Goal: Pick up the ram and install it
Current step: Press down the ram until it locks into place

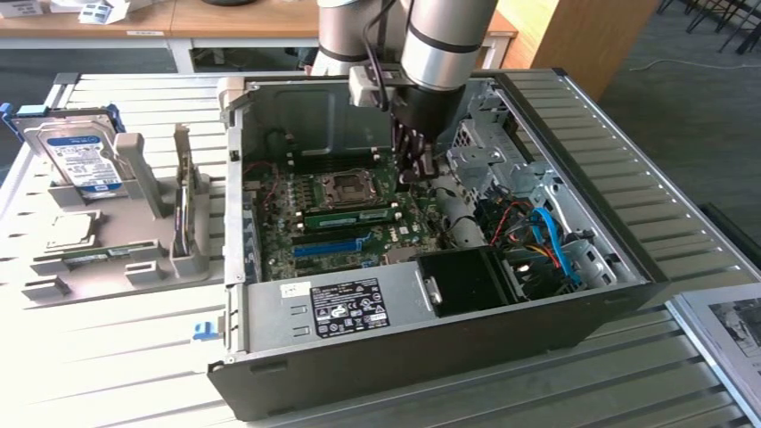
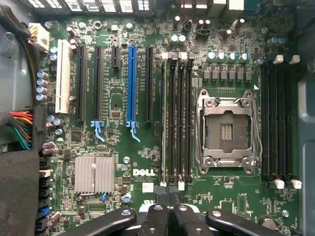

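Now, a robot pincer [image 1: 413, 176] hangs inside an open computer case [image 1: 476, 348].
It is pressed shut; the green ram [image 1: 351, 216] sits slotted in the motherboard [image 1: 398, 239] at frame centre.

A: Appearance of the ram [image 1: 351, 216] to be entered.
B: A long, narrow green stick is noted, with dark chips and a pale label along its face.
A: Pose?
B: It is seen standing on its long edge, level, its length running between the exterior view's left and right.
A: Location?
B: It is found set into the motherboard [image 1: 380, 245] inside the open case [image 1: 416, 357], between the processor socket [image 1: 347, 185] and the blue slot [image 1: 327, 247].
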### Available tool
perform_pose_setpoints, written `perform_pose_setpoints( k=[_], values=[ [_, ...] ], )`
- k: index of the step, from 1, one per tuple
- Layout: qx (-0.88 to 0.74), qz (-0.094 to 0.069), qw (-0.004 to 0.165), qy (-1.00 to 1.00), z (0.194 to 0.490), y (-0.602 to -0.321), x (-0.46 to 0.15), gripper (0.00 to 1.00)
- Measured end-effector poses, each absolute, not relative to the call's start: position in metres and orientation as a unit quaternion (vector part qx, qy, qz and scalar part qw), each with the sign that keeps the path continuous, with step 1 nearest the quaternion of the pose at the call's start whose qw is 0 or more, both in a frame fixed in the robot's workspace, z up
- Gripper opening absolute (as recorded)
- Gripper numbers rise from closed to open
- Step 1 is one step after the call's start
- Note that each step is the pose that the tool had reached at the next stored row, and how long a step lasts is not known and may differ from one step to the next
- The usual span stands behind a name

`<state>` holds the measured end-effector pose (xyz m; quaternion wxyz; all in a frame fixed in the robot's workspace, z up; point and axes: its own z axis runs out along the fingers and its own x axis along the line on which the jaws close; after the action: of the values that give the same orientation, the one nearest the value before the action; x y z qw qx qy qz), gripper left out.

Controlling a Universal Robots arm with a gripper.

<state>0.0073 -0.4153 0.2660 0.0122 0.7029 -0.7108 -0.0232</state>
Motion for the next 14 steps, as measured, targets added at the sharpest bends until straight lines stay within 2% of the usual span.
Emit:
perform_pose_setpoints(
  k=[14],
  values=[
    [0.703,-0.023,0.012,-0.711,0.252,-0.415,0.007,0.1]
  ],
)
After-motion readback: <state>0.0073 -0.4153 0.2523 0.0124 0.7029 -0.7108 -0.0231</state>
